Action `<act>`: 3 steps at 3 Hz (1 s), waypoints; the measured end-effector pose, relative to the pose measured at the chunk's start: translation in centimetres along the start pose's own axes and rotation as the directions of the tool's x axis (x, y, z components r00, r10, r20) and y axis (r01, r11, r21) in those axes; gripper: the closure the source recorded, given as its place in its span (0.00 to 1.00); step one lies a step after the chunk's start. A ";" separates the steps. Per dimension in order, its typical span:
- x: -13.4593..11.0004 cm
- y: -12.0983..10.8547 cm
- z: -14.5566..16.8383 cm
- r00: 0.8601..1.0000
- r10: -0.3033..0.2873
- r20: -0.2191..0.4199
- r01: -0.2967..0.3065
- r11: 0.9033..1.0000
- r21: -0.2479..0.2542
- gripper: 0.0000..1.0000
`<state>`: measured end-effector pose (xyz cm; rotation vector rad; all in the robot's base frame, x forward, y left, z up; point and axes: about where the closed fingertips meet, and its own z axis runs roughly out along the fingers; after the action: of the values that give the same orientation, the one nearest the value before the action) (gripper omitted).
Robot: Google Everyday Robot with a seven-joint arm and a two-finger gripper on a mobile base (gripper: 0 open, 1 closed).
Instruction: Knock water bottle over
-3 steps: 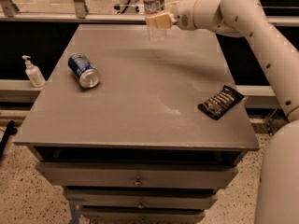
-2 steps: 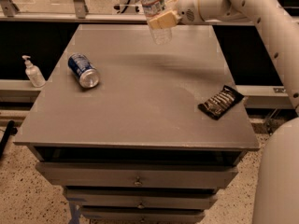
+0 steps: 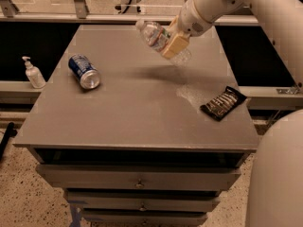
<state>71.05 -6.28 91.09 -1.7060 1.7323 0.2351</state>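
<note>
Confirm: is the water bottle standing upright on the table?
No, the water bottle leans steeply, cap toward the upper left, held near its base by the gripper.

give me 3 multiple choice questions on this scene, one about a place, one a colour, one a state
1. Where on the grey table does the black snack packet lie?
A) near its right edge
B) touching the can
C) at the far left corner

2. What colour is the metal soda can lying on its side?
A) red
B) blue
C) green

3. How does the clear ribbed plastic water bottle stand?
A) upright
B) tilted
C) flat on the table

Answers:
1. A, the packet lies by the right edge, well apart from the can.
2. B, its wall is blue.
3. B, its cap leans up and left, with the gripper at its lower half over the table's far right part.
</note>
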 end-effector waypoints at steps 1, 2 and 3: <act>3.0 4.4 1.2 0.971 -0.154 -0.184 0.126 0.980 -0.152 1.00; 5.0 7.2 1.4 0.909 -0.314 -0.274 0.233 0.928 -0.290 1.00; 5.6 8.5 1.2 0.859 -0.424 -0.288 0.305 0.874 -0.378 1.00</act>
<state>64.00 -9.11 84.16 -2.4146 1.6291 0.0211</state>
